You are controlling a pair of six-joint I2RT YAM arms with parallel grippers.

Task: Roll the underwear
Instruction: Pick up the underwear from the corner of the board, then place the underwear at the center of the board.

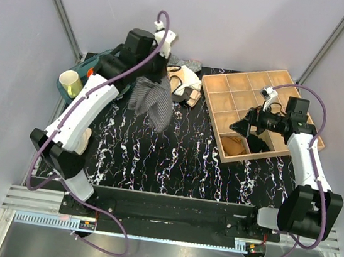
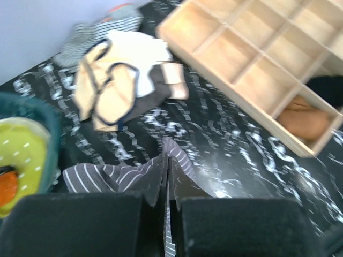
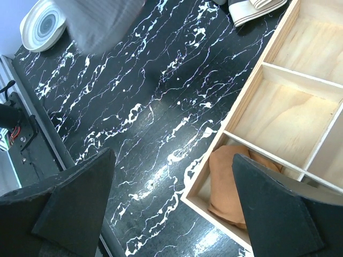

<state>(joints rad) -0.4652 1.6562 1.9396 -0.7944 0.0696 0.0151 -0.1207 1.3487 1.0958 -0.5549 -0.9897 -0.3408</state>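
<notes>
Over the wooden tray's (image 3: 300, 75) near corner, right gripper (image 1: 240, 128) hangs, fingers spread wide above a tan roll (image 3: 230, 182). Farther back, left gripper (image 2: 167, 203) pinches the pinstriped underwear (image 1: 152, 100), draping over the black marbled table (image 1: 174, 160).

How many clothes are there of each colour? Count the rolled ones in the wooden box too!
Grey-and-white striped underwear, in the left fingers: 1
Striped piece at the back: 1
Beige-and-white garment with black trim: 1
Tan rolled piece in the wooden box: 1
Black rolled piece in the box: 1
Total: 5
</notes>
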